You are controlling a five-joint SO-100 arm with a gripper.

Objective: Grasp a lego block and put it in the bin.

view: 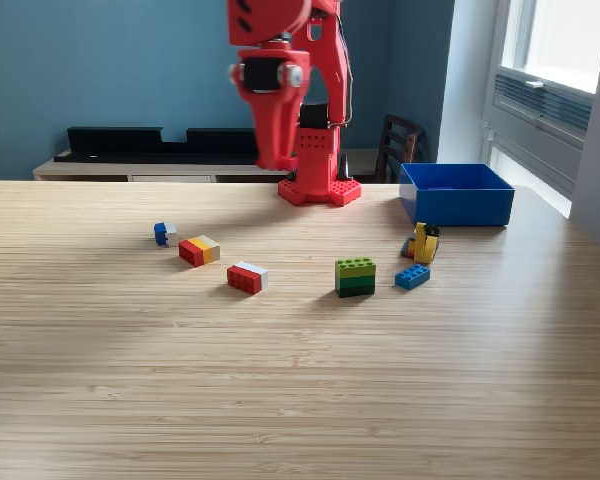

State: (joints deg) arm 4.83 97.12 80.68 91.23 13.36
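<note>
Nearest on the worktop (300, 400), a green block stack (355, 277) and a red-white block (247, 277) are seen. Farther back, the blue bin (456, 194) is parked at the exterior view's right. The red hand (271, 155) is raised near the arm's base; can't tell if it's clenched or released, too blurry.

We see the red arm upright over its base, upper links running out of the top of the exterior view. Wrist sits high, w/ the tool (273, 160) hanging straight down below it, well above the desk (300, 380). Tool is seen edge-on and blurred, so we can't tell jaw state or whether it holds anything.
</note>
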